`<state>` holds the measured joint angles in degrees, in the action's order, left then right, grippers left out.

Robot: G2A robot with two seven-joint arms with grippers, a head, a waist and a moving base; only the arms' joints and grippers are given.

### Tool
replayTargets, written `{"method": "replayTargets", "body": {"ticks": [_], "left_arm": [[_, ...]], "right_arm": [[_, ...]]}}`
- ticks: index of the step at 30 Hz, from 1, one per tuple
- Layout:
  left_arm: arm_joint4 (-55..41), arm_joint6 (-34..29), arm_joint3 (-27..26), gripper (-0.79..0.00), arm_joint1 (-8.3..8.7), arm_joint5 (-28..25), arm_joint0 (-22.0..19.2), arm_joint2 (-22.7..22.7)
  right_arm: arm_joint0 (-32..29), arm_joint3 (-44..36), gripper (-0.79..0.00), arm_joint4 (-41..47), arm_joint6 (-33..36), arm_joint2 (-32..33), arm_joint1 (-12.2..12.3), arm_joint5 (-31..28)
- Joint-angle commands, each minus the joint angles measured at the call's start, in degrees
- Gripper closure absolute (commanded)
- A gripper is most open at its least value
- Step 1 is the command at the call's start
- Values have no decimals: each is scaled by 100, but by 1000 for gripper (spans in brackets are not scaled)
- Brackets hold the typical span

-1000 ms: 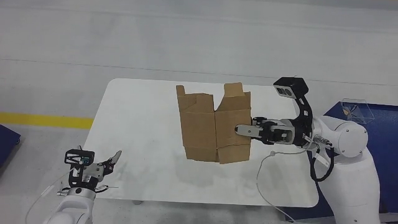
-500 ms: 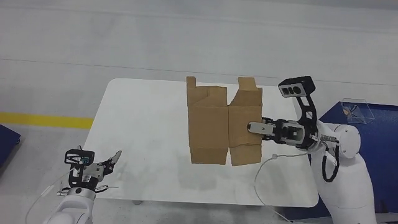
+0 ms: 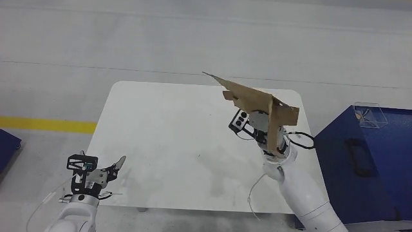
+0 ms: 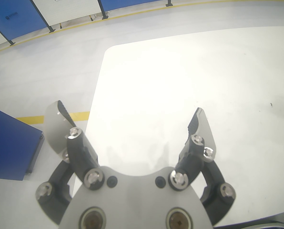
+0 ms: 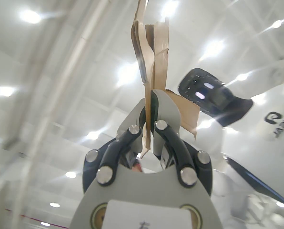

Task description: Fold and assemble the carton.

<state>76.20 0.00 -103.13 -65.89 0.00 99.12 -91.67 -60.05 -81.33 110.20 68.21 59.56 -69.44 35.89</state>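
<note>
Carton (image 3: 254, 95), partly unfolded, hangs tilted above the desk (image 3: 161, 142) right of centre in the top view, one edge pinched tight between my right fingers (image 5: 164, 107). My left fingers (image 4: 200, 125) gape wide, empty, lower left. I'd grip firmly, lowering it toward them to spread the panels.

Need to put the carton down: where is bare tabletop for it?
The table is bare across its middle and far-left, between the left gripper at the near-left corner and the raised carton. Crowded at the right side, where the right gripper holds it aloft.
</note>
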Motion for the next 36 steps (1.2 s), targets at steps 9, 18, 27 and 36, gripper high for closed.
{"method": "replayTargets", "body": {"ticks": [9,18,27,36], "left_arm": [[0,0,0,-785,0,0,0,0],[0,0,0,-785,0,0,0,0],[0,0,0,-785,0,0,0,0],[0,0,0,-785,0,0,0,0]], "right_arm": [[3,754,0,4248,-2205,-1042,-311,2060],[127,394,0,4521,-2969,-638,-362,1705],[262,-272,0,-1167,-194,623,-264,-439],[71,-969,0,-4624,1220,1949,-49,-4391]]}}
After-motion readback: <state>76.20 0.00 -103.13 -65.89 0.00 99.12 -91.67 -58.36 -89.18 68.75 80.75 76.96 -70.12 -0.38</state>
